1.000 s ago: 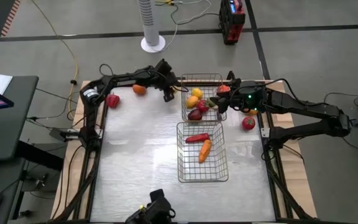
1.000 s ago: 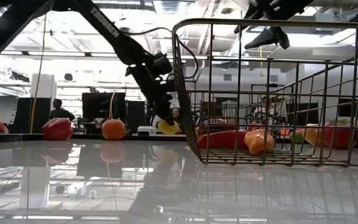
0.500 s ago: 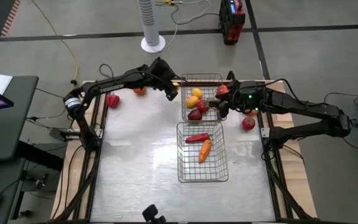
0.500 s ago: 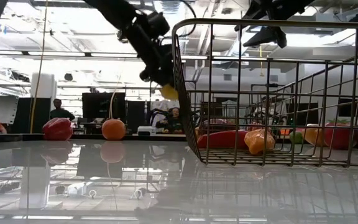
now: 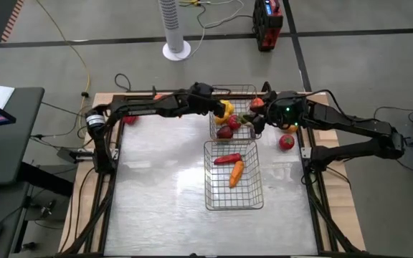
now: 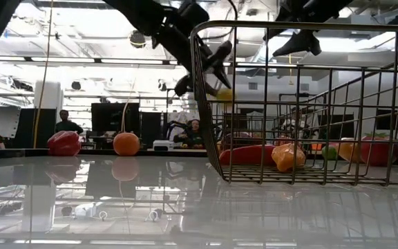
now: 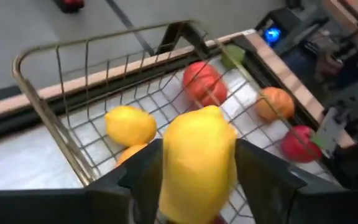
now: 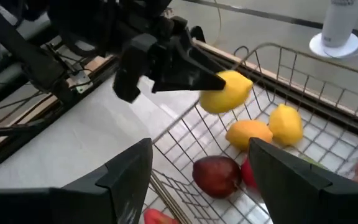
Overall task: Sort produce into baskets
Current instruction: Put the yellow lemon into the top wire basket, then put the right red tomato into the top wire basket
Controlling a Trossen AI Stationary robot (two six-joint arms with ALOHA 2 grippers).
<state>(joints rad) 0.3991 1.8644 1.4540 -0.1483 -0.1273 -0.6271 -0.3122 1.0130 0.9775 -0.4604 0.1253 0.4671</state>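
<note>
L tool moved over far basket | grips lemon

A yellow lemon is being held up in the air between the two dark fingers of the left end effector, just over the left side of the far basket. Inside that silver wire basket, another lemon, an orange, a dark red apple and a red tomato are lying close together. The near basket is sitting just beside it on the counter, and a long red pepper and an orange carrot are lying in it side by side. A red tomato is sitting on the counter's right edge. A red pepper and an orange are sitting on the counter, out at the far left.
</note>
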